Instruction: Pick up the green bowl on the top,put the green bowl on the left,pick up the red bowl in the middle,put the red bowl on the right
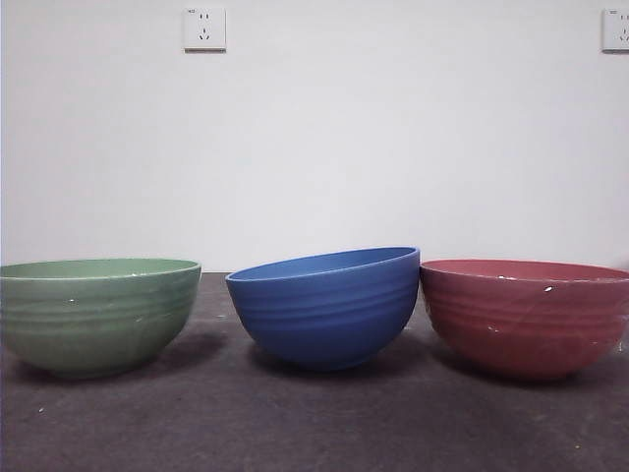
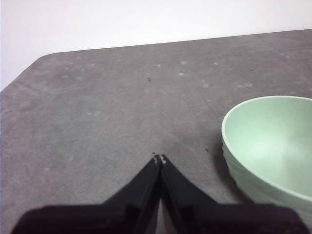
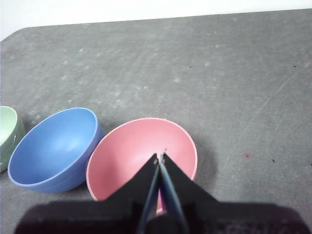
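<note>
The green bowl (image 1: 93,313) stands upright on the table at the left; it also shows in the left wrist view (image 2: 273,144). The red bowl (image 1: 526,315) stands at the right, touching the blue bowl's rim; it also shows in the right wrist view (image 3: 139,156). My left gripper (image 2: 159,159) is shut and empty, raised above the table beside the green bowl. My right gripper (image 3: 161,155) is shut and empty, raised above the red bowl. Neither gripper shows in the front view.
A blue bowl (image 1: 329,305) sits in the middle, tilted toward the left, also in the right wrist view (image 3: 51,148). The dark grey table (image 1: 314,423) has a rounded far corner (image 2: 46,56). A white wall with sockets (image 1: 204,29) stands behind.
</note>
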Motion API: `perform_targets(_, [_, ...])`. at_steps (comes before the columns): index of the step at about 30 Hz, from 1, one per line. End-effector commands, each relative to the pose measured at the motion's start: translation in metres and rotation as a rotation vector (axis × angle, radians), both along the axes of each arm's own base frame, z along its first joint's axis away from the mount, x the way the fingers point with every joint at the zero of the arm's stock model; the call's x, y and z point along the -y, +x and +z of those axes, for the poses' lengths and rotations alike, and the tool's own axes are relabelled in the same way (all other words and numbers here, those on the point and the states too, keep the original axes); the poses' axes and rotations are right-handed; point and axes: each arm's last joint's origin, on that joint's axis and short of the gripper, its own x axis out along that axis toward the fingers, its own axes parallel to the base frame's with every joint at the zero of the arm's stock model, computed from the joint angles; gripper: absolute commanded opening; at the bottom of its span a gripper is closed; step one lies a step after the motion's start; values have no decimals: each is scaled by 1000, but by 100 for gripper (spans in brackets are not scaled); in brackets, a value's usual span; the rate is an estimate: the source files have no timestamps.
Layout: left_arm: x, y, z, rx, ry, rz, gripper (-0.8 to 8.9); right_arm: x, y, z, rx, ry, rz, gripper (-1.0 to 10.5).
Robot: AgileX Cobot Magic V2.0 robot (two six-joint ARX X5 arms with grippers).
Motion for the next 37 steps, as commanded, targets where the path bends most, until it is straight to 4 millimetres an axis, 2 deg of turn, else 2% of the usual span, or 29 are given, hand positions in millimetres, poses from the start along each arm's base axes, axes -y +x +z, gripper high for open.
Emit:
perform_targets(1, [0,1,-5,-13,5,-2,-3,0,0,0,0,8,-4,2])
perform_targets(6, [0,1,-5,-13,5,-2,-4,6,-16,-3,96,-82,28,2])
perform_targets(9, [0,1,-5,-13,6,-2,-3,9,-26,-15,191,-74,39,2])
perform_targets(12, [0,1,-5,-13,5,-3,-4,10,-24,-37,275,-62,26,2])
perform_targets(14, [0,1,-5,-14,5,-2,-3,9,-15,-55,319,-57,9,2])
perform_targets(20, [0,1,-5,-14,5,-2,-3,3,6,-114,298,-8,58,2])
perform_targets(22, [0,1,-5,-14,6,-1,-3,3,5,-119,238,-38,56,2])
perform_targets(37, [0,1,-5,-13,5,-2,-3,3,5,-119,242,-41,57,2])
